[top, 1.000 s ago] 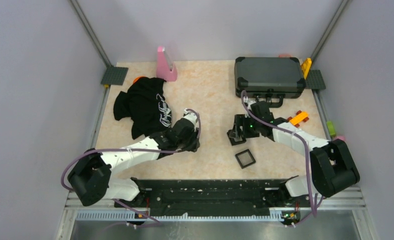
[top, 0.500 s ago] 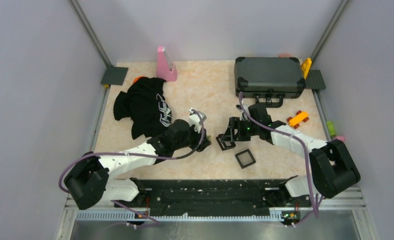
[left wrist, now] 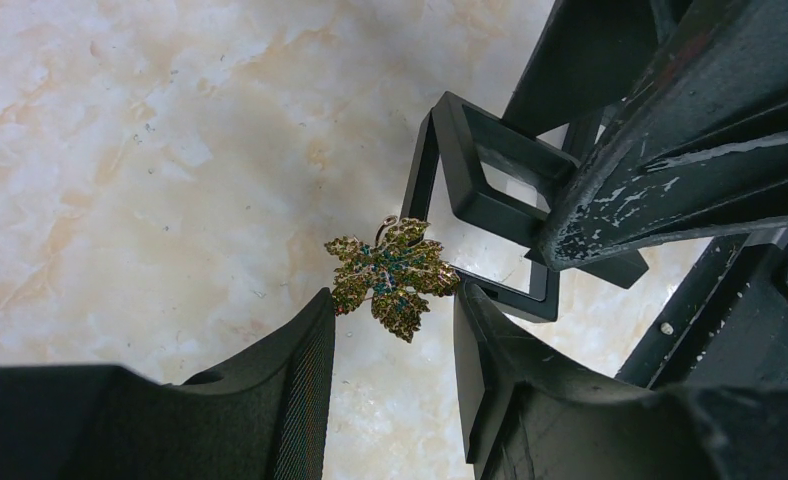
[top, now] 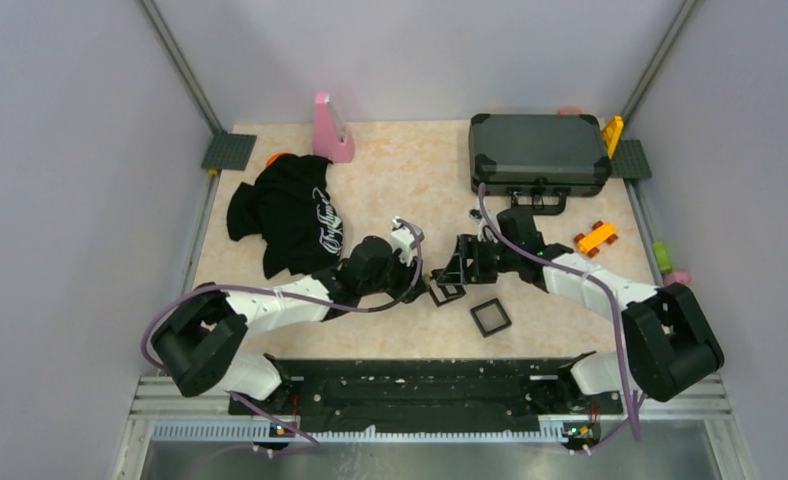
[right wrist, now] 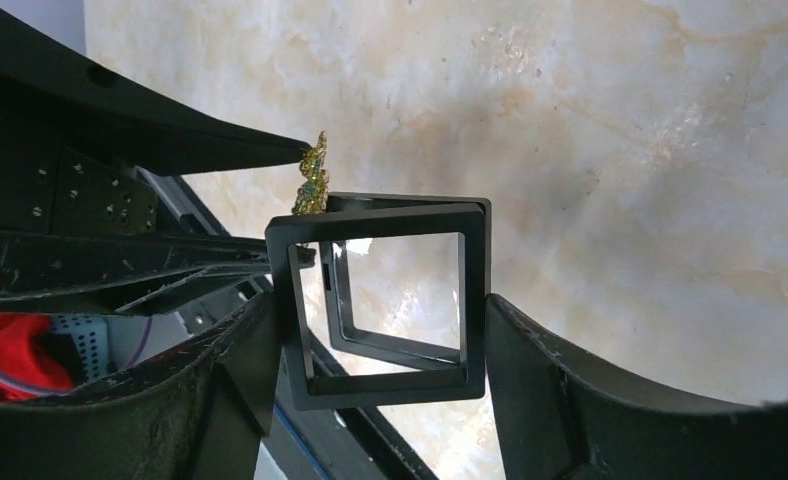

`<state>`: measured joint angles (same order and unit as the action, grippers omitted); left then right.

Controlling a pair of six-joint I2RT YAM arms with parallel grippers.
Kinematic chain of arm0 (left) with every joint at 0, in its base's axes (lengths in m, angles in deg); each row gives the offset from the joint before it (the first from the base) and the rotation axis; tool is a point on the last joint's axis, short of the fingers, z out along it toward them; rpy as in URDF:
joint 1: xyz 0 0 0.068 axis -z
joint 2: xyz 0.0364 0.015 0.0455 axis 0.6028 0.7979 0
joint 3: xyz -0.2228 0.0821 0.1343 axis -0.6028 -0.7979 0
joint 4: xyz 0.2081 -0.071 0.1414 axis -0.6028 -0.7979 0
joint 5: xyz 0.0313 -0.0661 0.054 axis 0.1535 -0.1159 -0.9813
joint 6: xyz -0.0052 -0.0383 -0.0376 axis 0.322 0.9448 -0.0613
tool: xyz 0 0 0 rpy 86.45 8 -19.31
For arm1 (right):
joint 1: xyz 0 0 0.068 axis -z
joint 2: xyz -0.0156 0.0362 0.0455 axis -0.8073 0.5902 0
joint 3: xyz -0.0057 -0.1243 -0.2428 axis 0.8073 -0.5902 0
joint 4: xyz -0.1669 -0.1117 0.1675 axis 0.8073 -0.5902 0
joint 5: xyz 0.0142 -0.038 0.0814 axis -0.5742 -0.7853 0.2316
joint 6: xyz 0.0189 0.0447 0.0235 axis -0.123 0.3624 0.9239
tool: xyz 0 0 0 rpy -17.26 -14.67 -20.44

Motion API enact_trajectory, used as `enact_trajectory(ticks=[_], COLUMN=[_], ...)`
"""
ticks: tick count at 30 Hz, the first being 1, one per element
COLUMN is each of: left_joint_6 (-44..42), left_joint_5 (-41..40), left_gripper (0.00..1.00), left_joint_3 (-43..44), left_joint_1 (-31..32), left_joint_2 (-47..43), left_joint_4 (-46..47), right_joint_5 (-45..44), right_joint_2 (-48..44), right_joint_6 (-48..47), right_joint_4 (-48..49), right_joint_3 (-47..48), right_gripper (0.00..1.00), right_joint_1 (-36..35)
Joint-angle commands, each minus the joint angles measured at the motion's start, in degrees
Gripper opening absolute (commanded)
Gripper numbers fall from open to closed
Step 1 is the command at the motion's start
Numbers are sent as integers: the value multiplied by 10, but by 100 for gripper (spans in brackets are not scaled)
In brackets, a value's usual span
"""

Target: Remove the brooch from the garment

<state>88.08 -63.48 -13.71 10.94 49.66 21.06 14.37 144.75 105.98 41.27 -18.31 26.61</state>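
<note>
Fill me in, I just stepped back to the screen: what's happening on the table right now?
The left claw pinches the gold leaf brooch, already off the black T-shirt, which lies crumpled at the far left of the table. The right claw grips a black square frame, hinged open. The two claws meet mid-table, with the brooch right at the frame's edge. A second black frame lies flat nearby.

Brooch (left wrist: 392,275) — gold maple-leaf shape with green-teal specks, off the garment. It's pinched between the left gripper (left wrist: 394,300) fingertips above mid-table, just beside a corner of the black square frame (right wrist: 390,380). Garment (top: 285,215) — 1 black T-shirt, crumpled on the table's far-left area with its white script showing, well apart from the brooch.
</note>
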Motion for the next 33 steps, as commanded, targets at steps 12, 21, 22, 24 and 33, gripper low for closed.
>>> enact_trajectory(ticks=[12,21,22,24,33], left_joint_6=[-6,-45,-52,-67,-140], left_joint_5=[-41,-43,-41,-36,-32], left_gripper=[30,31,31,31,32], left_joint_3=[27,-18,-25,-40,-57], left_joint_1=[8,17,17,16,16], left_joint_2=[39,-61,-75,-102,-119], left_joint_4=[-53,-39,-37,-28,3], right_joint_5=[64,91,89,86,96], right_joint_2=[-14,55,59,67,85], right_joint_6=[72,120,119,120,121], right_joint_4=[130,248,250,254,254], right_joint_3=[-36,-67,-65,-63,-40], right_gripper=[47,46,46,46,46], right_joint_1=[-5,2,2,2,2])
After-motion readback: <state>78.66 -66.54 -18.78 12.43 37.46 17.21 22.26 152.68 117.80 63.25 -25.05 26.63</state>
